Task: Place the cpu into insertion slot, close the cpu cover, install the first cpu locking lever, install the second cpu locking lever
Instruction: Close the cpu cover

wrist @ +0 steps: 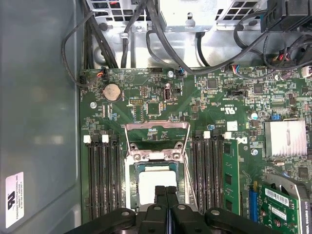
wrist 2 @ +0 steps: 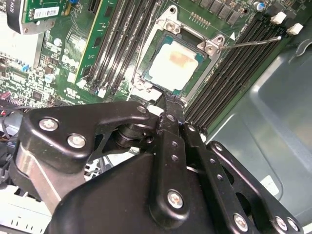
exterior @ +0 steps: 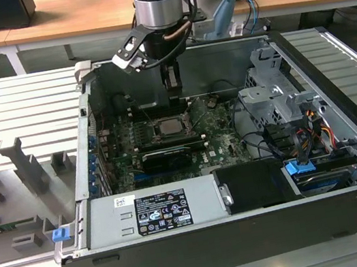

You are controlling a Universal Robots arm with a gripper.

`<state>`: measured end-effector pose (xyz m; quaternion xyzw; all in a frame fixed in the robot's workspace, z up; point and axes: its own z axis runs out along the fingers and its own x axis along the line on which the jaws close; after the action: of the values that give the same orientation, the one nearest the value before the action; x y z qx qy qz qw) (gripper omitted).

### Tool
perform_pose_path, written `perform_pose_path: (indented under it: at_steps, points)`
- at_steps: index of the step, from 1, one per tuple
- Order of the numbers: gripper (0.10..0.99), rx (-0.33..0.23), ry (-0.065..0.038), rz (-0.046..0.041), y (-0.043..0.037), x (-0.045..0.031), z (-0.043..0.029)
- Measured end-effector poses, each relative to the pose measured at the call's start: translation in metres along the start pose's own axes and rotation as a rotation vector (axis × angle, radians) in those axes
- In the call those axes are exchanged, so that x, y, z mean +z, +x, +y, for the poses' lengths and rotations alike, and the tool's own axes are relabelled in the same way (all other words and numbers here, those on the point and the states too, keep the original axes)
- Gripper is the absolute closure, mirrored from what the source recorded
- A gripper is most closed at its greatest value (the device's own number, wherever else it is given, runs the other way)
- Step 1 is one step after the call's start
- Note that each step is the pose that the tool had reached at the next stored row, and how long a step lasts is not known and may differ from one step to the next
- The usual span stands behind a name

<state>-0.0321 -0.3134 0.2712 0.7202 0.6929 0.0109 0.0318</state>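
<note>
- Wooden desks (exterior: 75,20) stand behind a ribbed grey metal table (exterior: 15,107). On the table an open dark computer case (exterior: 285,225) lies on its side, its green motherboard (exterior: 220,133) facing up.
- The black two-finger gripper (exterior: 173,93) (wrist: 165,189) (wrist 2: 168,101) reaches down into the case. In both wrist views we see its fingers pressed together, with nothing held between them.
- Its tips hang at one edge of the cpu (wrist: 148,179) (wrist 2: 175,65), a single small pale silver-grey square chip. We cannot tell whether they touch it.
- The cpu lies flat and face up in the insertion slot (wrist 2: 168,27), a square dark socket with a silvery rim. Being square, it has no long axis; its edges run parallel to the memory slots.
- The one cpu cover (wrist: 157,125), a silvery frame plate, is swung up off the socket on its hinged edge, and we see green board through its window.
- Two thin metal lever rods jut out from socket corners.
- Two banks of long black memory slots (wrist: 105,180) flank the socket, and one green memory module (wrist: 230,170) sits in the near bank.
- Further out we count one round silver coin cell (wrist: 112,91) and one finned silver heatsink (wrist: 286,138).
- A white label (wrist: 14,200) is on the case wall and a black-and-white label (exterior: 161,211) on the grey power supply; the print is too small for us to read.
</note>
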Motion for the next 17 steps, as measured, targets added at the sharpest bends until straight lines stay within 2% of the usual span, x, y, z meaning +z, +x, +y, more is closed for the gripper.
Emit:
perform_pose_path:
  at_steps: [9,12,17]
  points:
    - [0.980,0.000,0.007,-0.0044,0.0003,-0.0008,0.0063]
    - [0.980,-0.001,0.007,-0.0110,0.0004,-0.0085,0.0069]
    - [0.980,-0.001,0.006,-0.0150,0.0003,-0.0168,0.0074]
